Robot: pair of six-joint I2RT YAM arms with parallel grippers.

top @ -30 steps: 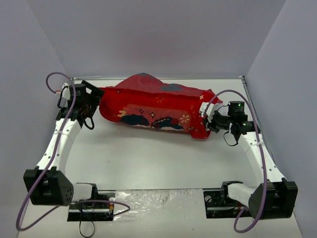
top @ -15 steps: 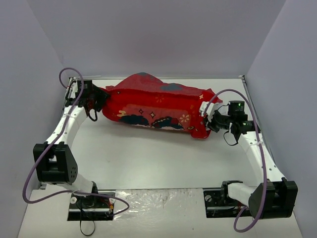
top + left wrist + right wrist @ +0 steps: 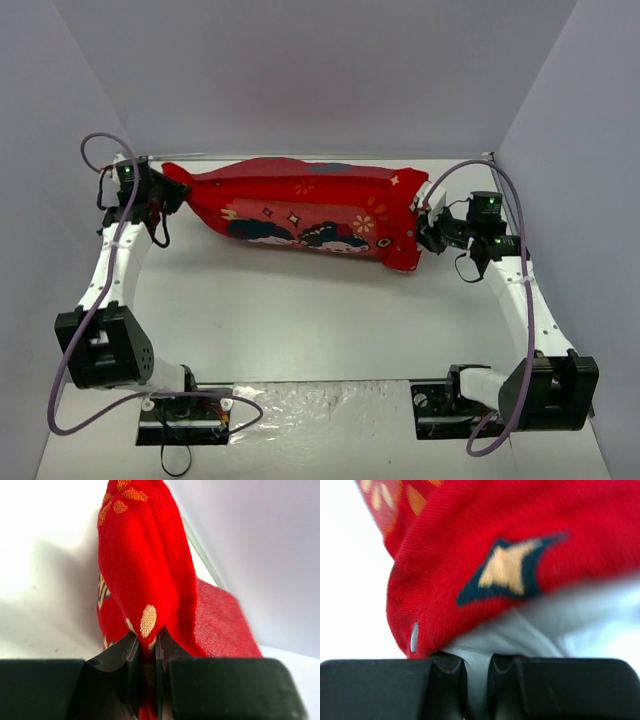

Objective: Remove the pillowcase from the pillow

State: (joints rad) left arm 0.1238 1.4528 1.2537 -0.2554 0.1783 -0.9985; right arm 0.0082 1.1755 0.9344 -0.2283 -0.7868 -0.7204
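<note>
The red pillowcase with cartoon figures lies stretched across the far half of the table, still around the pillow. My left gripper is shut on the pillowcase's left end corner, a fold of red cloth pinched between the jaws. At the right end, the white pillow shows out of the case's open mouth. My right gripper is shut on a fold of that white fabric, right under the red hem. In the top view only a sliver of white pillow shows by the right fingers.
Grey walls enclose the white table on the left, back and right. Both arm bases stand at the near edge with a crinkled plastic sheet between them. Purple cables loop off each arm.
My left gripper moved onto the case's left corner, shut on it and pulled left. The case is now stretched longer and flatter. The right gripper kept its hold and shifted slightly back.
</note>
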